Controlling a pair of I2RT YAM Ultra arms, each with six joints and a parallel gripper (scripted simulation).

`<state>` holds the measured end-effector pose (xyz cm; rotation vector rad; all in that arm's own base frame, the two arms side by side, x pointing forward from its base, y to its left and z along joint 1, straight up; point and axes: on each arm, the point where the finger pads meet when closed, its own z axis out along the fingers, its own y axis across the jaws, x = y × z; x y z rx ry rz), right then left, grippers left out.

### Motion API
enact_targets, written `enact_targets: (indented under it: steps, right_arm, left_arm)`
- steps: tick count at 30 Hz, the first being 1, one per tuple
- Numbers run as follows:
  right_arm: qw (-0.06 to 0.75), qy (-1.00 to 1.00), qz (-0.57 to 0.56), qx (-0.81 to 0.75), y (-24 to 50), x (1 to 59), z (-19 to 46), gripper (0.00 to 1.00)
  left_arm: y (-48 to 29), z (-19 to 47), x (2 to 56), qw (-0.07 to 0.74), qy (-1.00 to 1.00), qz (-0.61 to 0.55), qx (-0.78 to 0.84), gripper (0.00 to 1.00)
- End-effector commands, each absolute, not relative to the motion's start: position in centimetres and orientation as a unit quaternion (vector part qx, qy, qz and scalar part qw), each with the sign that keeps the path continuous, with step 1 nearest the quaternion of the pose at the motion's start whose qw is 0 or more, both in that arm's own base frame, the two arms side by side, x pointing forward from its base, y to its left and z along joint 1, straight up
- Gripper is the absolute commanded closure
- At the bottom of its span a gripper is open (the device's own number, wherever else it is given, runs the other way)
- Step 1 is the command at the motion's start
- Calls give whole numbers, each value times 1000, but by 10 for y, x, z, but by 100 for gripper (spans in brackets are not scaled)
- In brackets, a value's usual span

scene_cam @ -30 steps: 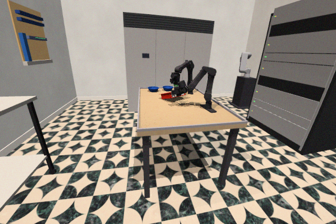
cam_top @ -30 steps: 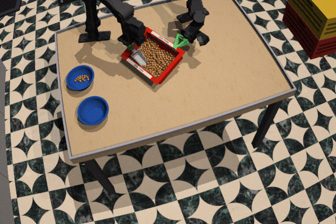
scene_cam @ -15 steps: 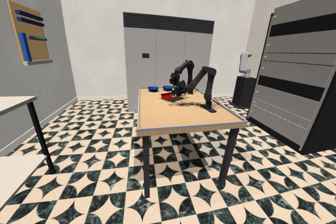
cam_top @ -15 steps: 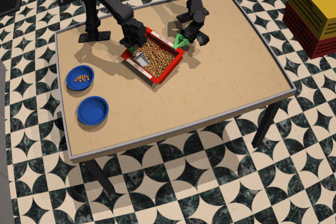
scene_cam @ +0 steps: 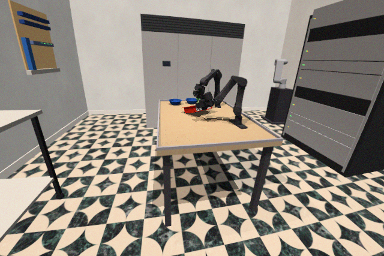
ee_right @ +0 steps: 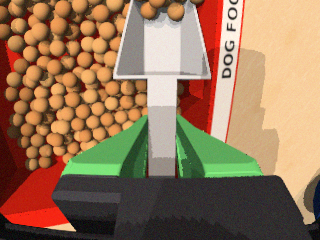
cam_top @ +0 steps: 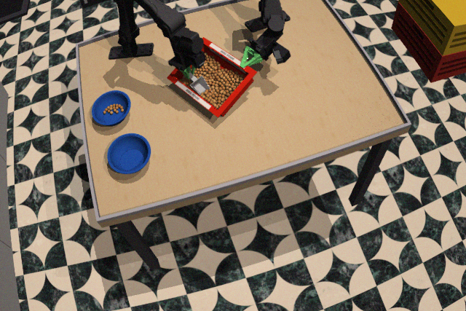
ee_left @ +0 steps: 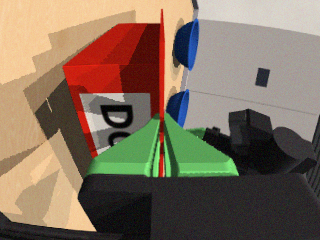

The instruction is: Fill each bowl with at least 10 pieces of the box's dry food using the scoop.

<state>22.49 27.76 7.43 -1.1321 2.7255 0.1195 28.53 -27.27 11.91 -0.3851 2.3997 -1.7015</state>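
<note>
The red box of brown dry food stands mid-table. My right gripper is shut on the handle of the grey scoop. In the right wrist view the scoop lies low in the box, with its front edge pushed into the food and a few pieces at its mouth. My left gripper is shut on one wall of the box; the left wrist view shows its green fingers clamped on the thin red wall. The far blue bowl holds several pieces. The near blue bowl is empty.
Both bowls stand near the table's left edge, well apart from the box. The table has a raised grey rim. A yellow and red crate stands on the floor to the right. The arm bases stand at the back of the table.
</note>
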Motion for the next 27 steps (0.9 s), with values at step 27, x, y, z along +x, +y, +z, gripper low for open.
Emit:
enact_targets:
  steps: [27]
  right_arm:
    - [271, 883, 116, -366, 286, 229, 105, 100]
  left_arm:
    - [-278, 162, 297, 134, 781, -603, -89, 100]
